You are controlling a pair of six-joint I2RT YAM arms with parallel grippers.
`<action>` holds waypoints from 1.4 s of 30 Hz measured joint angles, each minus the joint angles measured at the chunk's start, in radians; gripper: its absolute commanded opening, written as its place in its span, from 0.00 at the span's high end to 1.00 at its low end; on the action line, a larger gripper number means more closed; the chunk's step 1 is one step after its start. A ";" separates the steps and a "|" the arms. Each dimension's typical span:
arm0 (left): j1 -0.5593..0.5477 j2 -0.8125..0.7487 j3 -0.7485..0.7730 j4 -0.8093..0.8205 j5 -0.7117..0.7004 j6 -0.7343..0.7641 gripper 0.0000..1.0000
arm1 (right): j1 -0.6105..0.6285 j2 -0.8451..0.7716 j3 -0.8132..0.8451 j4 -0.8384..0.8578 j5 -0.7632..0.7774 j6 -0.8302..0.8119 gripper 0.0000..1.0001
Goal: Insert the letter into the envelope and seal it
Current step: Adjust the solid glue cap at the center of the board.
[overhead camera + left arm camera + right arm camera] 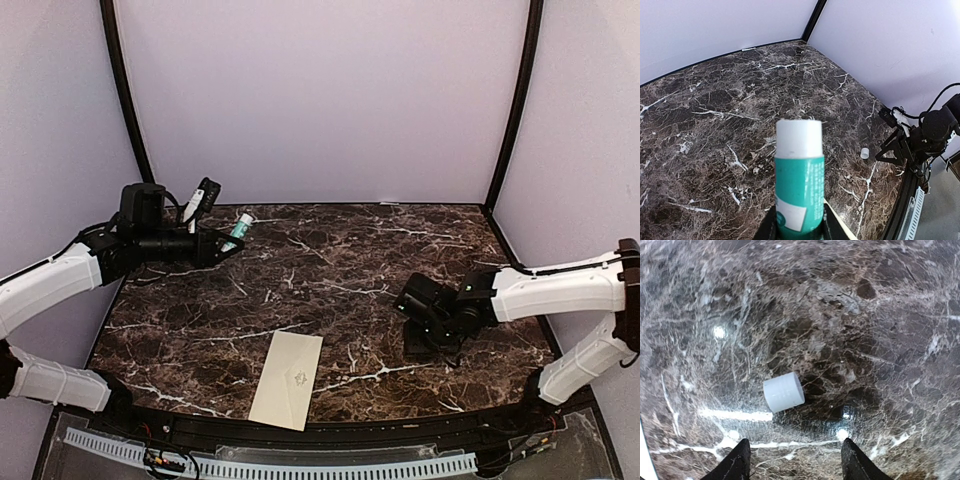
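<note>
Top external view shows the envelope [287,378] flat at the surface's [400,260] near edge, well apart from both arms, so the left gripper [799,227], clamped on the uncapped glue stick [799,185], should press lightly while the right gripper [795,462], wide above the loose cap [783,392], steadies the paper.

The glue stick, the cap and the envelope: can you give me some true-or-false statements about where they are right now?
1. The left gripper holds the teal glue stick. True.
2. The right gripper grips the white cap. False: the cap lies on the table below its open jaws.
3. The envelope lies flat near the table's front edge. True.
4. The glue stick touches the envelope. False: it is held far away, toward the back left.
</note>
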 measured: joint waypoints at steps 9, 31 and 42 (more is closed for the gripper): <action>-0.013 0.000 0.000 0.000 -0.002 0.000 1.00 | -0.085 -0.148 -0.164 0.196 -0.099 0.189 0.44; -0.053 0.000 0.000 -0.001 -0.005 0.000 1.00 | -0.104 -0.049 -0.163 0.249 -0.088 0.394 0.50; -0.068 0.000 0.000 0.000 -0.006 0.000 1.00 | -0.104 0.027 -0.117 0.241 -0.072 0.389 0.53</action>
